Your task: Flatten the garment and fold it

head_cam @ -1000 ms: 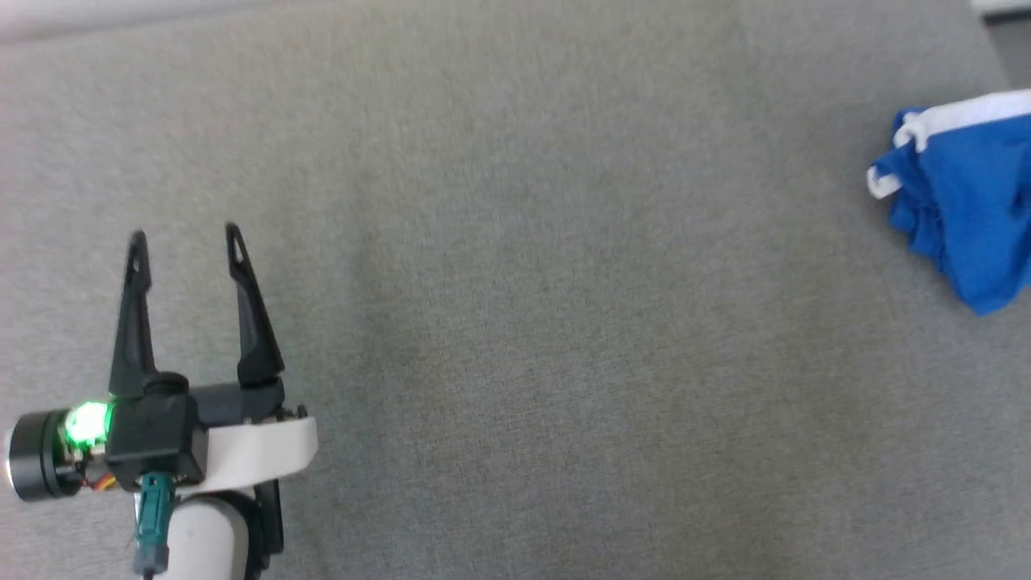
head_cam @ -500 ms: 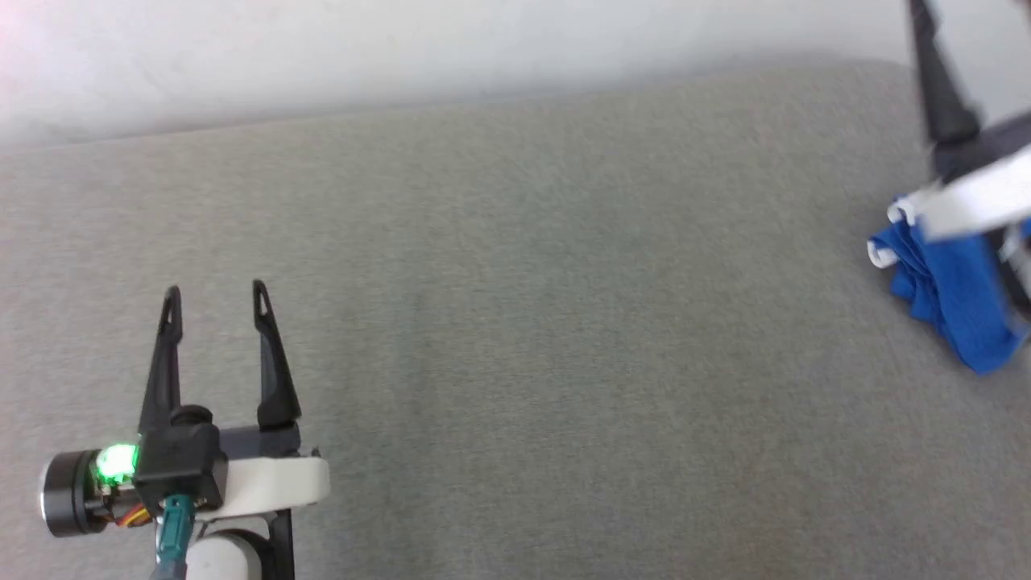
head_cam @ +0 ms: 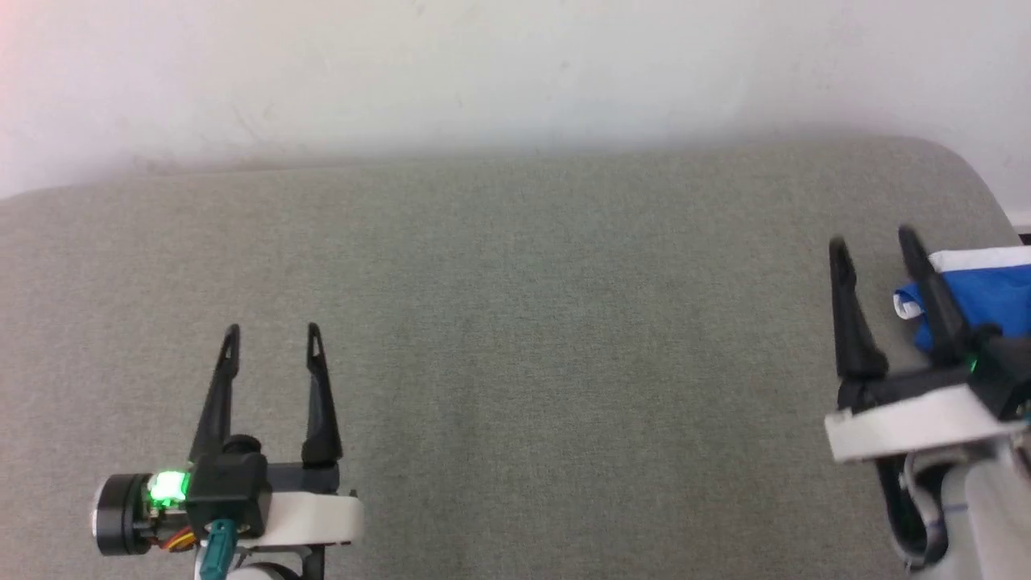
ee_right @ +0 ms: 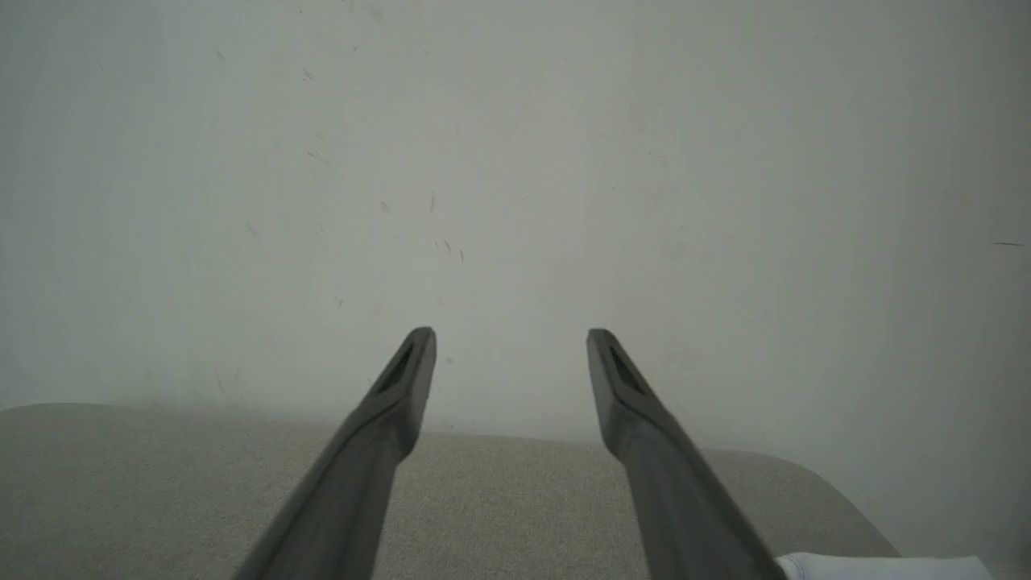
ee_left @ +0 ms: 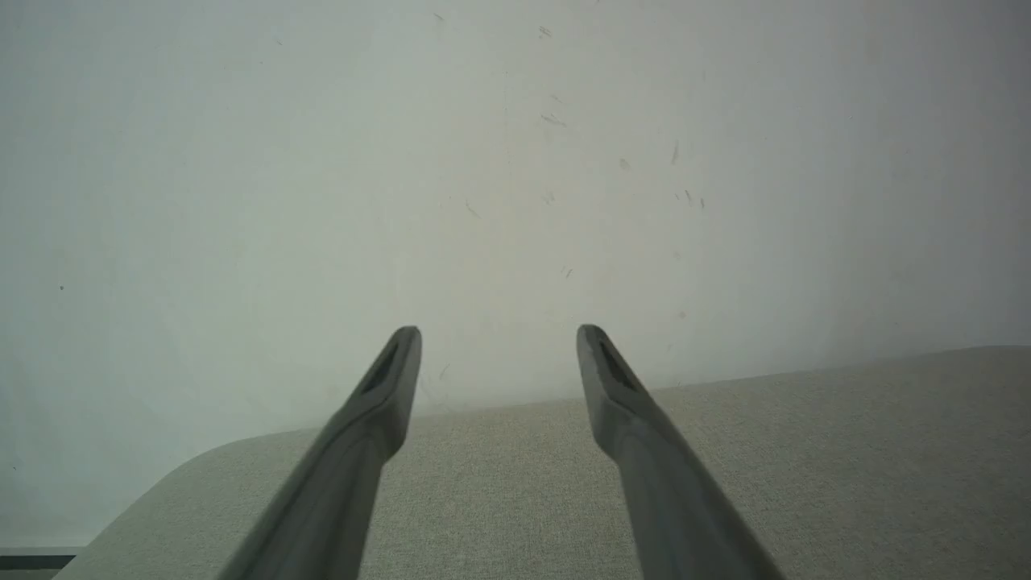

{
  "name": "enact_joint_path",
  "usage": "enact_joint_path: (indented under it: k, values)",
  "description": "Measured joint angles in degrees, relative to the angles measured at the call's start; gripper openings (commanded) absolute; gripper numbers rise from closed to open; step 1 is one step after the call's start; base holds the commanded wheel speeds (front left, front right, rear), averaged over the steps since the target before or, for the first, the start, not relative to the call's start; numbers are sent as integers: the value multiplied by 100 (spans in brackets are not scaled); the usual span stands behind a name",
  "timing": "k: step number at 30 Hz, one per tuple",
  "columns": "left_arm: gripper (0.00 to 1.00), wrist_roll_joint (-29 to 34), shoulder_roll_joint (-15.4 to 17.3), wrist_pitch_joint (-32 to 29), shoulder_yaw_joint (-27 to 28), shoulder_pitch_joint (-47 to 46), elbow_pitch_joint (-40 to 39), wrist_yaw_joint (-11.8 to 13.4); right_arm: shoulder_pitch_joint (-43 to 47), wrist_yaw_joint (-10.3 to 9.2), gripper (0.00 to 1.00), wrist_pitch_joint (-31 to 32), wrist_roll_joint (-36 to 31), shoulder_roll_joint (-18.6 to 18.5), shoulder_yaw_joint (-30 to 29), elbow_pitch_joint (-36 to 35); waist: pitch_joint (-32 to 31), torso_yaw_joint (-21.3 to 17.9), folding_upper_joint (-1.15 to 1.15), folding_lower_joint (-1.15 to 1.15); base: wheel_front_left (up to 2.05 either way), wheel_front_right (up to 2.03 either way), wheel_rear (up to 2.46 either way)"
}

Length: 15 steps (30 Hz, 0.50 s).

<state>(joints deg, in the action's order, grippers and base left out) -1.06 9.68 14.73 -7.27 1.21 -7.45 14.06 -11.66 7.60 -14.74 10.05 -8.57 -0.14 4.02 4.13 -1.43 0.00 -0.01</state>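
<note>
The garment (head_cam: 987,294) is a crumpled royal-blue bundle with white trim at the far right of the grey fabric surface (head_cam: 523,322), partly cut by the head view's right edge. A strip of its white trim (ee_right: 878,567) shows at the bottom right of the right wrist view. My right gripper (head_cam: 874,240) hovers open just left of the garment, its right finger overlapping the bundle, nothing between the fingers. At the lower left my left gripper (head_cam: 272,330) stands open and empty, far from the garment. Both grippers (ee_left: 495,332) (ee_right: 509,334) point toward the wall.
A pale scuffed wall (head_cam: 483,72) rises behind the grey surface. The surface's rounded right corner (head_cam: 966,165) lies just beyond the garment, and its left corner (ee_left: 161,483) appears in the left wrist view. Wide bare fabric stretches between the two grippers.
The head camera has tilted up, bringing the wall into view. My right gripper has come into view beside the garment. Both grippers stay open.
</note>
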Motion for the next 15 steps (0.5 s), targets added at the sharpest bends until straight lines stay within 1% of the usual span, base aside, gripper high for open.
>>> enact_joint_path:
  k: [2,5,12,13,15]
  values:
    - [100,1,-13,0,-56,4,52,-82,320,1,100,0,-12,158,-100,-65,-62,44,0,0,0,0,0]
    - [100,2,-27,0,-85,18,102,-101,708,0,100,0,-55,338,-231,-198,-145,103,0,0,0,0,0]
    - [100,0,-54,0,-71,108,196,-189,1184,1,100,0,-165,519,-322,-538,-233,171,0,1,0,0,0]
    - [0,-21,-62,0,-65,108,218,-200,1209,0,0,0,-179,521,-337,-549,-240,173,0,1,0,0,0]
    - [0,-32,-60,-8,-64,108,229,-198,1211,1,0,3,-183,516,-337,-542,-245,173,0,1,0,0,0]
